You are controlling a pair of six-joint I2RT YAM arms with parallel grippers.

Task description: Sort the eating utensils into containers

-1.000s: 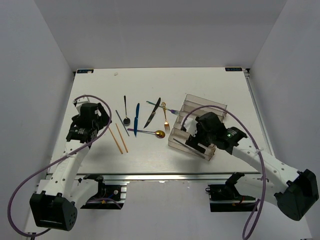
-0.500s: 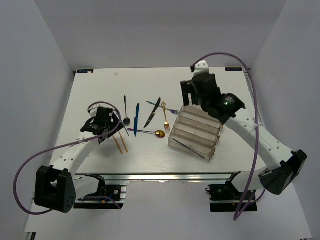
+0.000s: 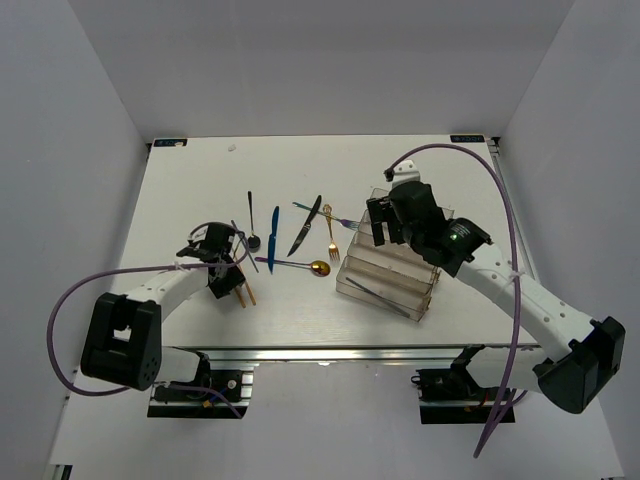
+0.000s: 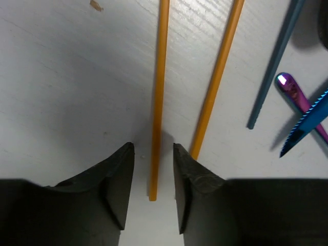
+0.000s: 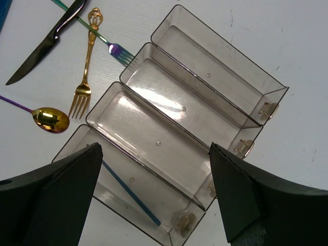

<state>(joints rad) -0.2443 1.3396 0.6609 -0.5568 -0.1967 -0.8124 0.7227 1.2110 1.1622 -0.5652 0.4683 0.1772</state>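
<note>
1. The left hand (image 4: 152, 190) sits low over the desk (image 4: 66, 77). Its fingers (image 4: 115, 189) are a narrow gap apart and straddle the near end of one wooden chopstick (image 4: 156, 102). A sliver of desk shows on each side, so the chopstick is not yet pinched.
2. A second wooden chopstick (image 4: 218, 82) lies just right of the right finger, with its near end hidden beneath that finger.
3. Further right of this hand lie a grey chopstick (image 4: 277, 66), the purple-handled spoon (image 4: 294, 95) and the tip of the blue knife (image 4: 307, 120).
4. The right hand (image 5: 154, 205) is spread wide, grips nothing and hovers above the clear tray (image 5: 164, 136).
5. The tray compartment nearest this hand holds one dark chopstick (image 5: 130, 192).
6. Ahead and to the left of the right hand, on the desk outside the tray, lie the gold fork (image 5: 84, 77) and the black knife (image 5: 48, 38). The spoon's gold bowl is there too, and the iridescent fork (image 5: 120, 51) has its tines just beside the tray wall.
</note>
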